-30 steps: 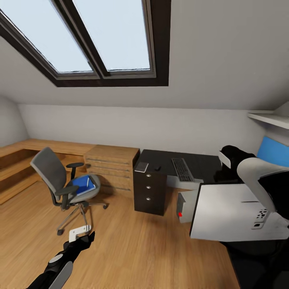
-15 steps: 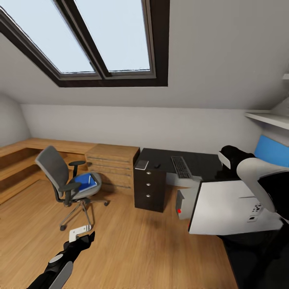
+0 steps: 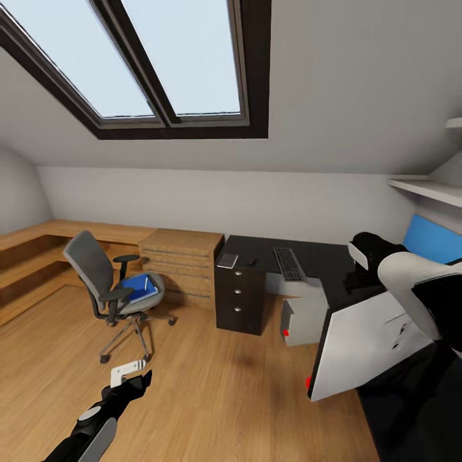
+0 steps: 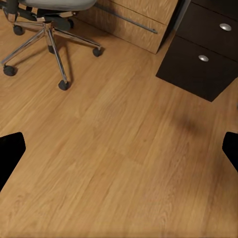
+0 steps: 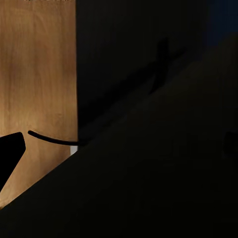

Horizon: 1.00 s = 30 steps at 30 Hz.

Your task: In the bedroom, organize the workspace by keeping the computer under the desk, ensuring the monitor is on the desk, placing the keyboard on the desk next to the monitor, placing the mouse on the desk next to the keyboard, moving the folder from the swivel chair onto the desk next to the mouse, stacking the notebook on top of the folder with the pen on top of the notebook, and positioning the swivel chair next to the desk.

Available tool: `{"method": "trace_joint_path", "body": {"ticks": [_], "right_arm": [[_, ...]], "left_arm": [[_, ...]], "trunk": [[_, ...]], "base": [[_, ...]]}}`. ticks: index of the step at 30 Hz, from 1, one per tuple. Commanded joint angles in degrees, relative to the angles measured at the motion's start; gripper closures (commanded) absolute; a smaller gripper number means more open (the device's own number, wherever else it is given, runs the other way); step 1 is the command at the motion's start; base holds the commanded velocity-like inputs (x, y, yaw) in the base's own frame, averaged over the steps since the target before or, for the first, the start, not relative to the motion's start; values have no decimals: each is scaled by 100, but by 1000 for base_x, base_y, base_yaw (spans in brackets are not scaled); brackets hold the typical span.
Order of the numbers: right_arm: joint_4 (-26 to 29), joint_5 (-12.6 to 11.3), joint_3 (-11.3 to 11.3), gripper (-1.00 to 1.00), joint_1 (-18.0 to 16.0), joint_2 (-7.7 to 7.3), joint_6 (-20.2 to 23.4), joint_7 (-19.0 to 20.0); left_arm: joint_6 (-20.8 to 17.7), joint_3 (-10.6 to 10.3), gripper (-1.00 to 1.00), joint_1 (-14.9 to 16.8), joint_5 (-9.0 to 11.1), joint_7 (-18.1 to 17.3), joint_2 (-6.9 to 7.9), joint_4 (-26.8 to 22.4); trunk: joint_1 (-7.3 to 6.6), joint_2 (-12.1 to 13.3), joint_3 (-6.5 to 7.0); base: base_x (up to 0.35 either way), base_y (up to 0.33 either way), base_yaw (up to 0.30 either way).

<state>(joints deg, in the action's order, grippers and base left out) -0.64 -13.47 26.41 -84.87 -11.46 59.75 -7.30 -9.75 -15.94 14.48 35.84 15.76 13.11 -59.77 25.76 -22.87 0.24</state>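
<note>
Head view: swivel chair (image 3: 112, 282) stands on the wood floor (image 3: 212, 385), left of a light wooden drawer chest (image 3: 181, 263) and well apart from the worktop (image 3: 314, 260). Blue folder (image 3: 138, 286) lies on its seat. On the glossy black worktop: notebook (image 3: 227, 260) at the left corner above the dark drawer unit (image 3: 239, 301), a small dark item just beside it, too small to tell, then the keyboard (image 3: 289, 264) further right. Computer (image 3: 303, 319), light grey with a red dot, sits on the floor under the worktop. Monitor (image 3: 366, 343) is on the worktop, jutting past the edge, tilted, white back facing the camera, red dot at its lower corner, beside the right arm (image 3: 410, 282).

Left gripper (image 3: 136, 380) hangs low over the floor; in the left wrist view its 2 dark fingertips (image 4: 11, 151) sit at opposite edges, jaws wide apart, nothing between them. The same view shows the chair's chrome base and casters.

Right wrist view is dark; 1 fingertip (image 5: 9, 151) shows against floor. Cannot tell how the right jaws stand.
</note>
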Motion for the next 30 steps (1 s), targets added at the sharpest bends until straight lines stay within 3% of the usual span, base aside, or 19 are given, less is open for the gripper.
{"method": "trace_joint_path", "body": {"ticks": [1,30], "right_arm": [[-4,-63,7,-100,-4,1,5,-52],[17,-52,22,-100,-4,21,11,-68]], "left_arm": [[-10,-23,-100,2,44,50,8,-10],[-10,-31,-100,2,44,50,4,-9]], "trunk": [[2,-5,-3],[2,-5,-3]], "base": [[-11,1,0],[-79,0,0]]}}
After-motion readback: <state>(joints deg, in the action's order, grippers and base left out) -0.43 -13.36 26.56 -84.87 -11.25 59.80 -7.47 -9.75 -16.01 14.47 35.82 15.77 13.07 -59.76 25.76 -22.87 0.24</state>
